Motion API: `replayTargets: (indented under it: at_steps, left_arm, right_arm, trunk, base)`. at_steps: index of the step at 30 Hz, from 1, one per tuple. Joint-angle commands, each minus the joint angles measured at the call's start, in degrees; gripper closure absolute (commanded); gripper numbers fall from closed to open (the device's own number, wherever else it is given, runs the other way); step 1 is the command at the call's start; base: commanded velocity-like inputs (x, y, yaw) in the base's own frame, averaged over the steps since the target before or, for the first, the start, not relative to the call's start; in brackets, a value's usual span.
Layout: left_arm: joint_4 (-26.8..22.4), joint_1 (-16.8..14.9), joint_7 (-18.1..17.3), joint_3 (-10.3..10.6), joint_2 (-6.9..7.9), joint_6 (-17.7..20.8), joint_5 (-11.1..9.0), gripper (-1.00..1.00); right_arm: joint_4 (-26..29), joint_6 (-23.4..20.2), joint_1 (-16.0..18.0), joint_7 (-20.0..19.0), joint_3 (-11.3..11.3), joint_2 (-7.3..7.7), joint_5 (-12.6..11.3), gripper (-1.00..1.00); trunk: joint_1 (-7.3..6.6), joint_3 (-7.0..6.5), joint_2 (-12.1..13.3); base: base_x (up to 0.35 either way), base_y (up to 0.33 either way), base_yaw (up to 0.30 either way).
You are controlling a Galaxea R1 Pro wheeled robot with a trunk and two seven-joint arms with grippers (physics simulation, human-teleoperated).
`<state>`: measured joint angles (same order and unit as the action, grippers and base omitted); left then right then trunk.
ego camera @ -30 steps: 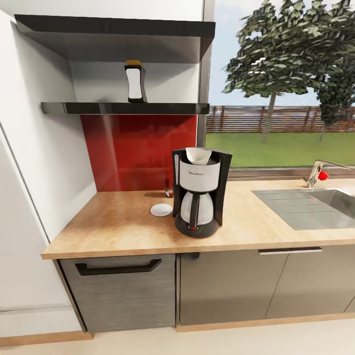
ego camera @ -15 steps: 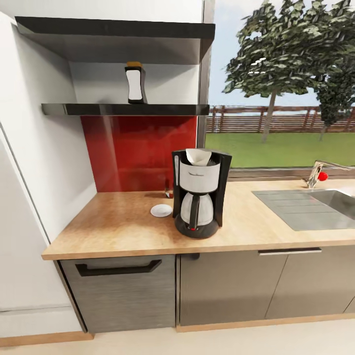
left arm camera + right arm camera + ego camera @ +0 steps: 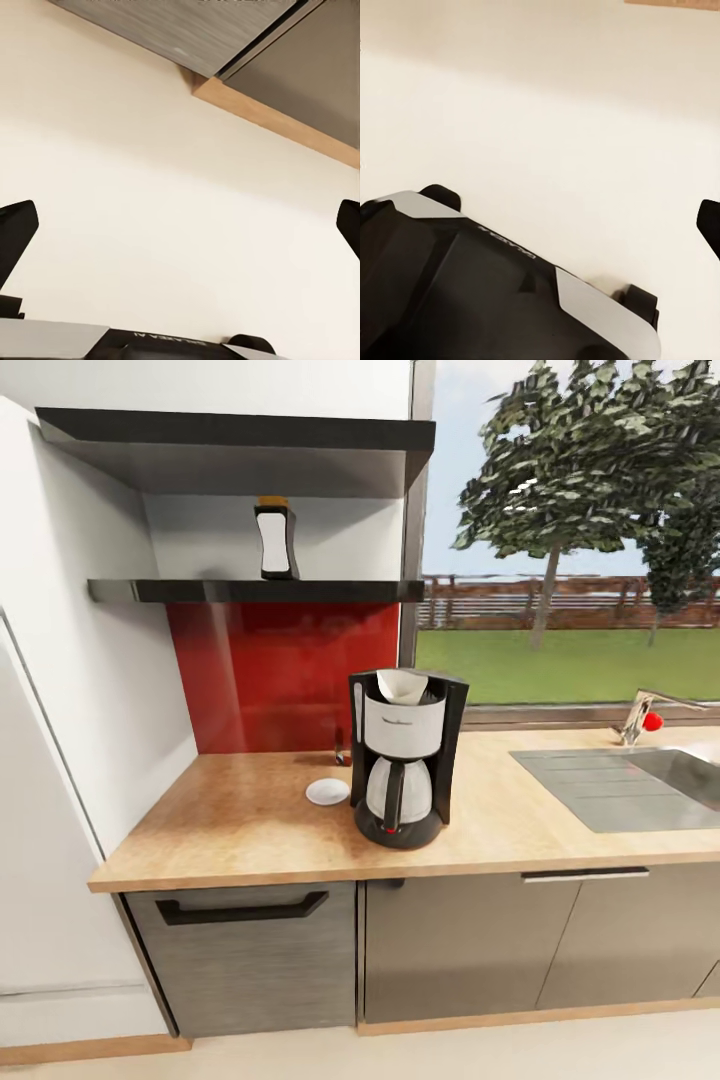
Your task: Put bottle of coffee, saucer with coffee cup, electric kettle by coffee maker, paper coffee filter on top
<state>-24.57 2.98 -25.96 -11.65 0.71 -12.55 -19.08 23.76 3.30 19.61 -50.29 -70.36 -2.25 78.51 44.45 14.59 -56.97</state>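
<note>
I saw the coffee maker (image 3: 403,757) upright on the tabletop (image 3: 240,830), a paper filter (image 3: 402,682) in its top, the saucer (image 3: 327,791) just beside it. The coffee bottle (image 3: 275,539) stood on the shelf (image 3: 200,591). My left gripper (image 3: 180,225) hung spread wide over pale floor (image 3: 150,187). I could not tell how the right gripper (image 3: 585,247) was set.

The left tool (image 3: 180,225) has matte black fingers (image 3: 16,229) with pointed tips, a black body with a silver-grey panel, and small mirrored lettering at 6 o'clock. The right tool's black housing carries a silver-grey band with similar tiny lettering, rounded black knobs, and one black fingertip (image 3: 710,223).
</note>
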Motion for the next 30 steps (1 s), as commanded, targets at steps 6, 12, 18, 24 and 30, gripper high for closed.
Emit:
replayTargets:
  at_steps: [6, 12, 18, 24, 30]
  left_arm:
    - [-0.04, 0.01, -0.41, -0.13, -0.01, 0.15, -0.43, -1.00]
    - [-0.04, 0.01, -0.41, -0.36, 0.04, 0.15, -0.43, -1.00]
    - [-0.42, 0.01, -0.40, -0.39, 0.24, 0.04, -0.43, -1.00]
    - [-18.67, 0.01, -1.09, 0.65, 2.45, 5.05, -0.02, -1.00]
    - [-50.13, 0.01, -1.28, 8.85, 3.55, 33.84, -0.17, -1.00]
  right_arm:
    - [0.15, 0.36, 0.08, -0.25, -0.48, -0.05, 0.60, -1.00]
    - [0.15, 0.40, 0.08, -0.19, -0.55, 0.26, 0.31, -1.00]
    - [0.15, 0.33, 0.08, -0.29, -0.56, 0.38, 0.19, -1.00]
    - [0.30, 0.35, 0.08, -0.21, -0.66, 0.42, 0.16, -1.00]
    - [0.32, 0.39, 0.08, -0.16, -0.59, 0.49, 0.16, -1.00]
  trunk:
    - [-1.32, -1.02, 2.37]
    - [-1.75, -1.38, 3.17]
    - [-1.75, -1.38, 3.17]
    - [-1.75, -1.38, 3.17]
    - [-1.75, -1.38, 3.17]
  base:
    - [0.000, 0.000, 0.000]
    - [0.000, 0.000, 0.000]
    - [0.000, 0.000, 0.000]
    - [0.000, 0.000, 0.000]
    - [0.000, 0.000, 0.000]
